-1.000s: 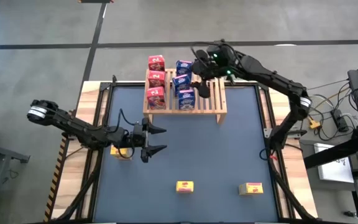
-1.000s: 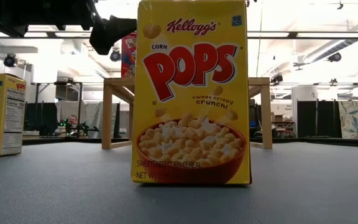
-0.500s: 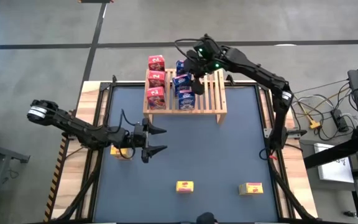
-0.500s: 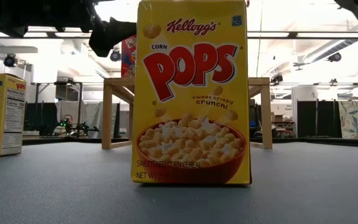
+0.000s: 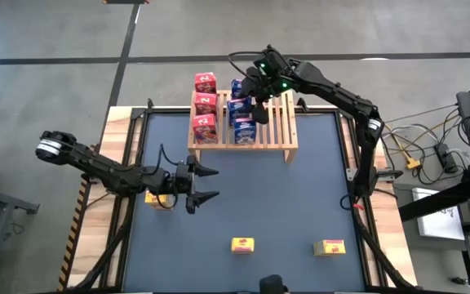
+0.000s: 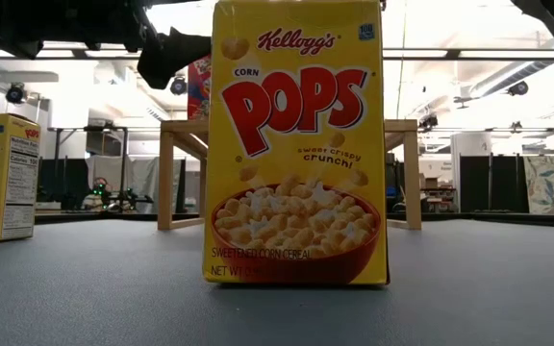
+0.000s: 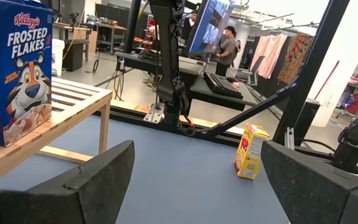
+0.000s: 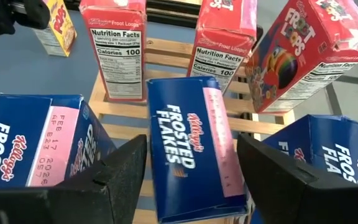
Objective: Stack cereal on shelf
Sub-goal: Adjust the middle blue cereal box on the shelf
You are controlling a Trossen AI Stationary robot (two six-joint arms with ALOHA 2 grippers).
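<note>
your right pincer (image 5: 255, 91) straddled the middle blue cereal box (image 8: 194, 146) on the light wooden slatted shelf (image 5: 277, 131) at twelve o'clock, fingers apart, unclenched; left pincer (image 5: 205, 184) waited agape over the bench.

Six cereal boxes (image 5: 205, 104) stand on the shelf (image 5: 277, 137) — three more (image 5: 242, 244) lie before it.

robotics lab: open hall, ceiling strip lights (image 6: 469, 53), monitor (image 7: 209, 25) on workbench, person (image 7: 227, 43) standing beyond.
</note>
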